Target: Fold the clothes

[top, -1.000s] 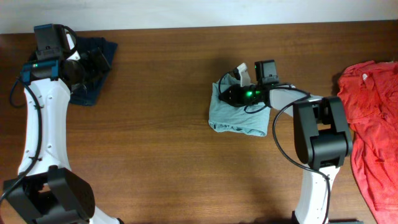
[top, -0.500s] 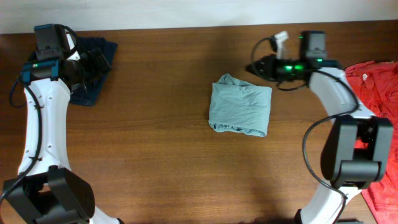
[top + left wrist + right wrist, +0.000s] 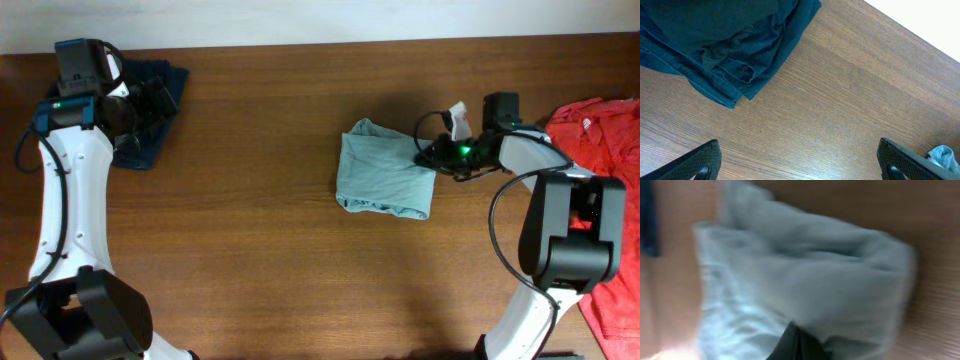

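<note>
- Overhead, the pale grey-teal T-shirt (image 3: 380, 180) is seen lying as a compact folded bundle near the middle of the table (image 3: 250, 220).
- The right fingers (image 3: 424, 157) are placed at the bundle's 3 o'clock edge, touching or just over the cloth; the T-shirt lies toward 9 o'clock from them.
- In the right wrist view the right fingers (image 3: 797, 345) are shown pressed together into one dark tip against the blurred cloth (image 3: 805, 275). Whether a fold is pinched between them cannot be told.
- The bundle is roughly square, so no clear long axis is offered. Its 12 o'clock corner toward 9 o'clock is slightly bunched.
- The right arm is judged by far the nearer to the T-shirt.
- The left fingers (image 3: 700, 160) are spread wide and empty, held at the table's 10 o'clock corner, just beside the dark navy garment (image 3: 725, 40).
- The red shirt (image 3: 600, 150) is spread unfolded at the 3 o'clock edge, partly under the right arm's elbow.
- No container is seen in any view.
- The next move is judged to turn on pressing or tidying that 3 o'clock edge.
</note>
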`<state>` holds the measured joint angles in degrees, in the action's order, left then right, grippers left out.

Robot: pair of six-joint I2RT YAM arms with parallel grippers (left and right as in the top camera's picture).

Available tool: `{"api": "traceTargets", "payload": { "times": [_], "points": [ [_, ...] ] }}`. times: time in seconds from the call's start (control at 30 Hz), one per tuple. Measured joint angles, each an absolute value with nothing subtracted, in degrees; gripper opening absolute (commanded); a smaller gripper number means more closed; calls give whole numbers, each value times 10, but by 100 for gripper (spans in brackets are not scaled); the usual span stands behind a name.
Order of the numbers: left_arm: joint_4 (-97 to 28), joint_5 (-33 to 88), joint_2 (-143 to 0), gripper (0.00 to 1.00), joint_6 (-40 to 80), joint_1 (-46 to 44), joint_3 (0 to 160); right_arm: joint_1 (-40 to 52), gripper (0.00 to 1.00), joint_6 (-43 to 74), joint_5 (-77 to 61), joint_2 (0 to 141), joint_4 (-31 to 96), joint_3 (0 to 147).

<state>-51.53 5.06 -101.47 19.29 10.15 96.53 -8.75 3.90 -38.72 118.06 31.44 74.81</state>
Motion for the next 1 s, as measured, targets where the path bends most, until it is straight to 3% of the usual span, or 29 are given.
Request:
{"api": "traceTargets", "payload": {
  "times": [0.2,0.47,0.87,1.0],
  "points": [
    [-515,51,-1015,99,193,102,965,-95,7,45,-334,1186,296,748],
    [-515,51,-1015,99,193,102,965,-98,4,42,-368,1186,297,754],
    [-515,51,-1015,99,193,102,965,-110,4,-44,-463,1149,571,830],
    [-515,51,-1015,99,193,102,965,-109,4,-94,-467,1148,600,820]
  ]
}}
